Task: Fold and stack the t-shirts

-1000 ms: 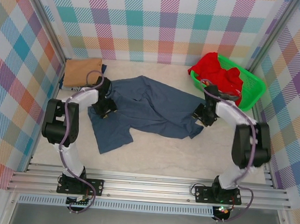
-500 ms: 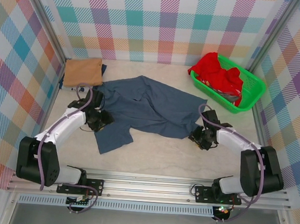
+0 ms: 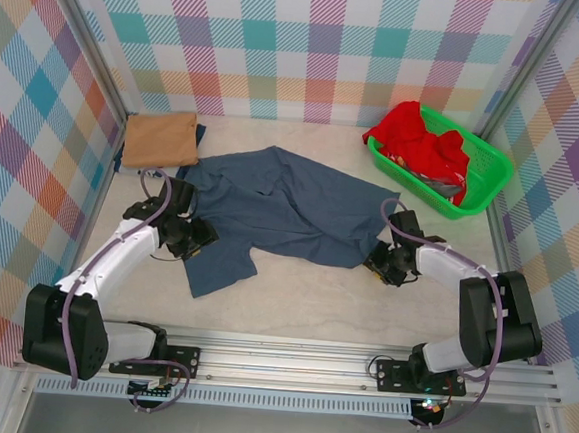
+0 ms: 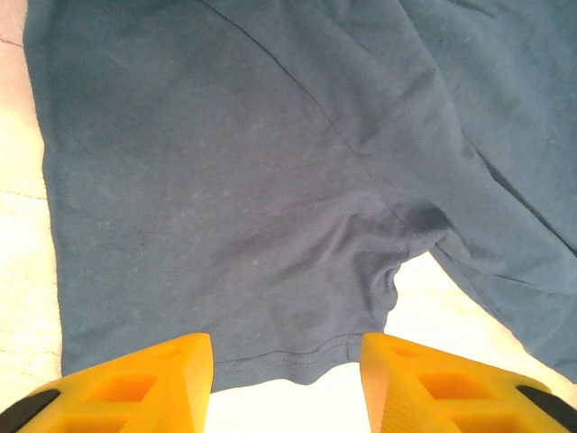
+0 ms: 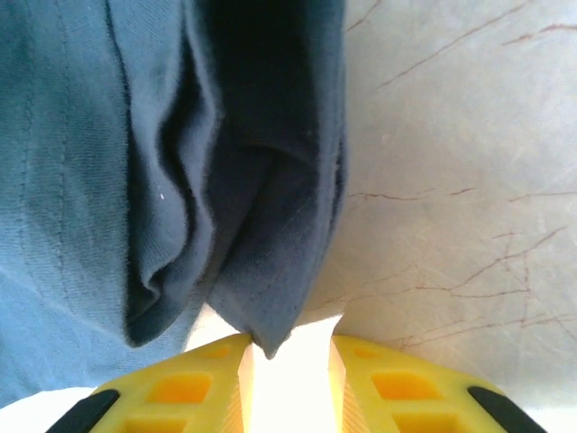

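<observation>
Your right gripper [image 5: 288,352] has its jaws narrowly apart, a corner of the blue shirt [image 3: 290,212] dipping between them. Your left gripper [image 4: 287,361] is open at the shirt's hem. The shirt lies rumpled mid-table [image 3: 303,303].

At least four soft cloth t-shirts lie here, one plain slate-blue t-shirt [image 3: 290,212], one folded tan t-shirt [image 3: 160,138] on a navy and white one at ten o'clock and one crumpled bright red t-shirt [image 3: 416,141], plus one green plastic mesh basket [image 3: 488,182] and two yellow-fingered hands, the left hand [image 3: 201,239] and the right hand [image 3: 374,262].
</observation>
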Tool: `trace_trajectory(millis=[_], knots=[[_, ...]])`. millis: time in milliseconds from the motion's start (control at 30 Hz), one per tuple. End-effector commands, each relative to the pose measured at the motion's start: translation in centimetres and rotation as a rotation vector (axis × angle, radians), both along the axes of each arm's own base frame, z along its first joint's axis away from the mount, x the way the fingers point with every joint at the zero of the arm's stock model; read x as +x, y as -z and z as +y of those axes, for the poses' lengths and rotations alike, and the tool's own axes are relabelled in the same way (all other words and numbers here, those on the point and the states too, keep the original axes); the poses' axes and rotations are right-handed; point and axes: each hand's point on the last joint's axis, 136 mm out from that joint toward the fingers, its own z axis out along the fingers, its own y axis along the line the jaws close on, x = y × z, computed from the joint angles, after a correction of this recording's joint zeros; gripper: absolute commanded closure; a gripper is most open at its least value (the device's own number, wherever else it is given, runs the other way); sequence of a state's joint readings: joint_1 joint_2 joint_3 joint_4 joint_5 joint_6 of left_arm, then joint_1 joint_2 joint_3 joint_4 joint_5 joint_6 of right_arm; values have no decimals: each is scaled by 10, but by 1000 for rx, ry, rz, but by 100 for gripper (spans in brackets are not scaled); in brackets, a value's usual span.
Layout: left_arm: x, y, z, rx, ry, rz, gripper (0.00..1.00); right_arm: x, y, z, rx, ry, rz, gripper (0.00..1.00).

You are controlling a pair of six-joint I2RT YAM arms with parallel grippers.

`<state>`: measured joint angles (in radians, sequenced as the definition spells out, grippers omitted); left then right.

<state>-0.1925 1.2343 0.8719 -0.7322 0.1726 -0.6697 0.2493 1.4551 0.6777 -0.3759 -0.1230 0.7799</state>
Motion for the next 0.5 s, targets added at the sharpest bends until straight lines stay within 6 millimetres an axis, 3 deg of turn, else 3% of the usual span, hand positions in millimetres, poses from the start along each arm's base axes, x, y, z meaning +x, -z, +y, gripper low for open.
trace_trajectory(millis=[0,133,333,467], knots=[[-5,-9,-3,-29,9,-17,53,45,-23,8,2,-69,-168,72],[-16,-4,-1,-16,18,2,52,54,-29,14,5,-117,-170,72],[-21,-6,0,-21,18,-5,52,39,-9,9,-16,-106,-77,83],[-22,-8,1,-18,13,-10,53,35,-13,3,-29,-75,-88,90]])
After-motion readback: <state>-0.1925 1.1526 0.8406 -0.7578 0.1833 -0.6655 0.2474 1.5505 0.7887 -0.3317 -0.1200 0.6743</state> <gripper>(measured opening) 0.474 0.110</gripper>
